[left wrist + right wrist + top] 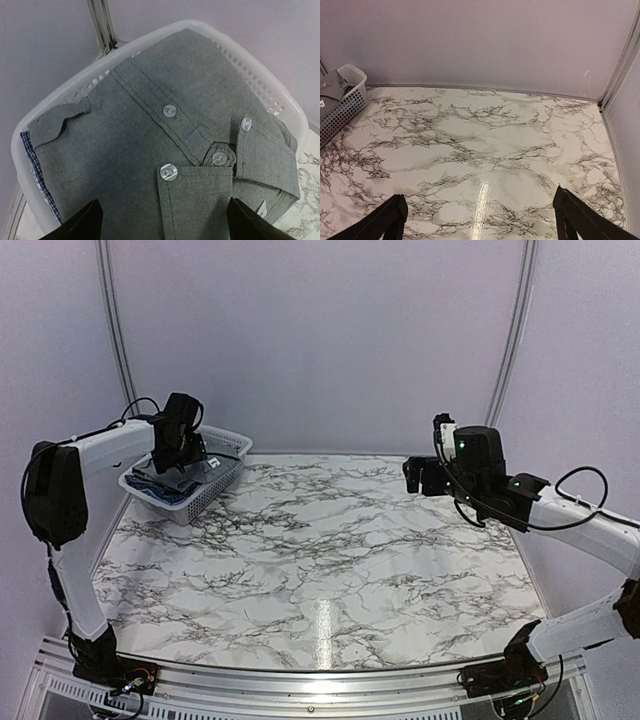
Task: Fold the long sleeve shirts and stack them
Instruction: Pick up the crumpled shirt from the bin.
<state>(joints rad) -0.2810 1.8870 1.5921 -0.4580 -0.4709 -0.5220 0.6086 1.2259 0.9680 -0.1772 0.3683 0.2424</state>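
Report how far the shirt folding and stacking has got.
Done: nothing; the marble table holds no folded shirt. In hand: the left gripper hangs open over the grey shirt in the white basket, not gripping it; the right gripper hovers open above the table. Left: lifting out the grey shirt and the blue checked fabric showing at its edge, folding, stacking.

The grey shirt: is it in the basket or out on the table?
In the basket. The grey shirt fills it, and the white rim shows around the cloth.
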